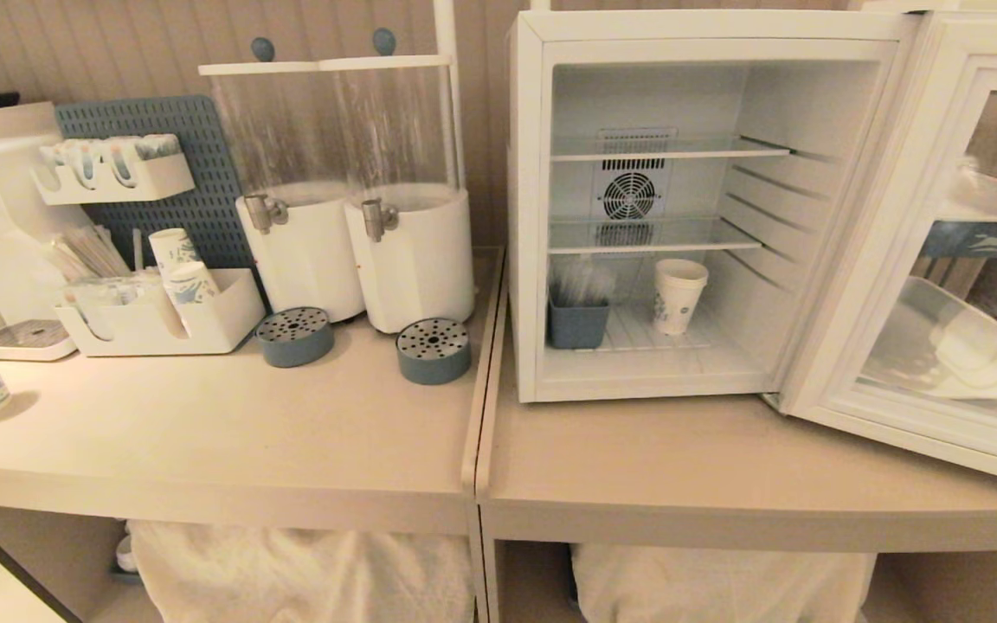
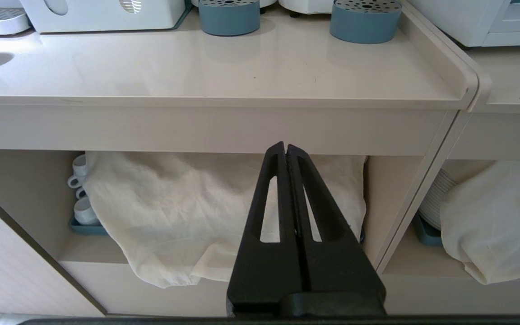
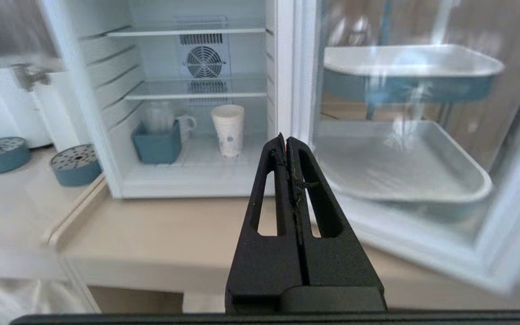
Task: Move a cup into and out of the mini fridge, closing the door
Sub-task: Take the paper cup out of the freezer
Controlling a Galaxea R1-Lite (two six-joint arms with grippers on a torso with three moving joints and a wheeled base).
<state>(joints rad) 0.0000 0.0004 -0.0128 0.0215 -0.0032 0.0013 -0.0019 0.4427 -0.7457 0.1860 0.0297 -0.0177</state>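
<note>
Right gripper (image 3: 285, 139) approaching the open mini fridge (image 1: 526, 216), fingers pressed together, holding nothing.
Near to far: left gripper (image 2: 285, 146), closed, low before the counter; door (image 1: 888, 260) swung out at 3 o'clock; cup (image 1: 679, 297) on the fridge floor at 12. The fingers should spread before entry, clear of the door frame.

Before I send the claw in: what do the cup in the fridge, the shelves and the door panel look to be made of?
The cup: apparently thin paper, matte white with a small print and rolled rim. The shelves: clear flat panels, probably glass or plastic, see-through. The door panel: clear glass or plastic, see-through with reflections, in a glossy pale frame, likely plastic.
</note>
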